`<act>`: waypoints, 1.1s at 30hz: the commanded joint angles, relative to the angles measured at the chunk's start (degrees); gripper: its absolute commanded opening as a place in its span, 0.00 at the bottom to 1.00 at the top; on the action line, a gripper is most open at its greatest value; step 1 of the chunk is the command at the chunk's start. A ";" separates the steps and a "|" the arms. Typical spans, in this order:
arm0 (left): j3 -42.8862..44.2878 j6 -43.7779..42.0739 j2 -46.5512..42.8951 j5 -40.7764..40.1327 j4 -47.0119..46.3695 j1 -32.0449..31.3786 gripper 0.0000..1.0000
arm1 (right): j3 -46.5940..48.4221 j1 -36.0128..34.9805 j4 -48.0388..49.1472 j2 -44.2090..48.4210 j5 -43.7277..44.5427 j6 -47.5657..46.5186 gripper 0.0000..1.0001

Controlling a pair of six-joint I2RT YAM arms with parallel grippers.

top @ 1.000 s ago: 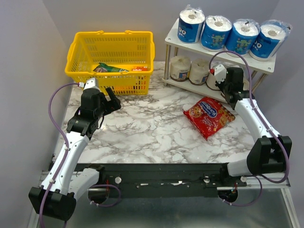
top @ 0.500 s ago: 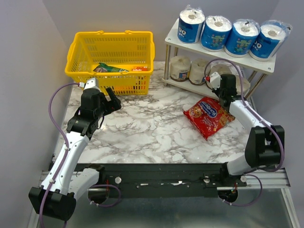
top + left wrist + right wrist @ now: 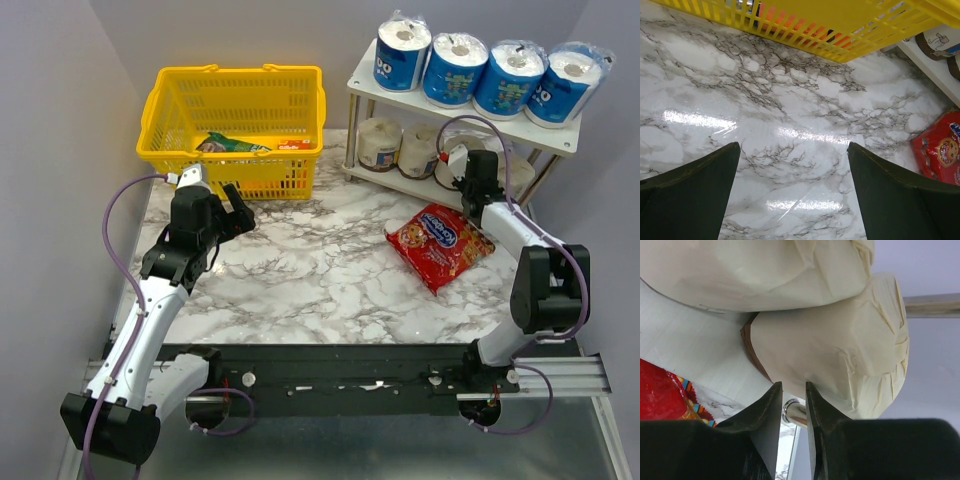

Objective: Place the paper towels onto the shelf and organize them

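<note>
Four blue-wrapped paper towels [image 3: 486, 70] stand in a row on the top tier of the white shelf [image 3: 370, 83]. Cream paper towels [image 3: 379, 143] with brown bands sit on the lower tier. My right gripper [image 3: 479, 162] is at the right part of that lower tier. In the right wrist view it [image 3: 793, 384] is shut, with its tips against a cream roll [image 3: 840, 350] and nothing between them. A second cream roll [image 3: 750, 270] lies beside that one. My left gripper [image 3: 238, 207] hangs open over the marble, in front of the basket, and it [image 3: 794, 145] holds nothing.
A yellow basket [image 3: 160, 120] with a few packets stands at the back left. A red snack bag [image 3: 438, 245] lies on the marble table [image 3: 320, 280] in front of the shelf. A silver shelf leg [image 3: 796, 412] shows just behind my right fingertips.
My right gripper swung left along the lower tier, came back right toward the cream rolls, and its jaws narrowed. The left arm has not moved.
</note>
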State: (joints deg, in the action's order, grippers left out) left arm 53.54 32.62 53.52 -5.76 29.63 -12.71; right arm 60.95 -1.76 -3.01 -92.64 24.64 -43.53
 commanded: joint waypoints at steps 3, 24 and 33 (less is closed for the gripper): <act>-0.63 -0.80 -0.43 -0.05 -0.80 0.23 0.99 | 1.28 -0.52 -0.59 3.40 -3.10 5.27 0.33; 0.43 2.81 -11.32 35.30 -21.19 -3.46 0.99 | -5.92 -16.70 -23.53 55.09 -42.05 63.53 1.00; 0.78 -10.65 -19.24 30.37 -11.79 -4.17 0.99 | -13.84 -16.61 -22.75 68.46 -37.66 73.94 1.00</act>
State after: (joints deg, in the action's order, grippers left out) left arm 53.17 27.51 36.03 25.91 13.13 -16.53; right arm 49.19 -18.33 -24.88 -29.17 -12.47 24.97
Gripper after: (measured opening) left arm 0.988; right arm 0.997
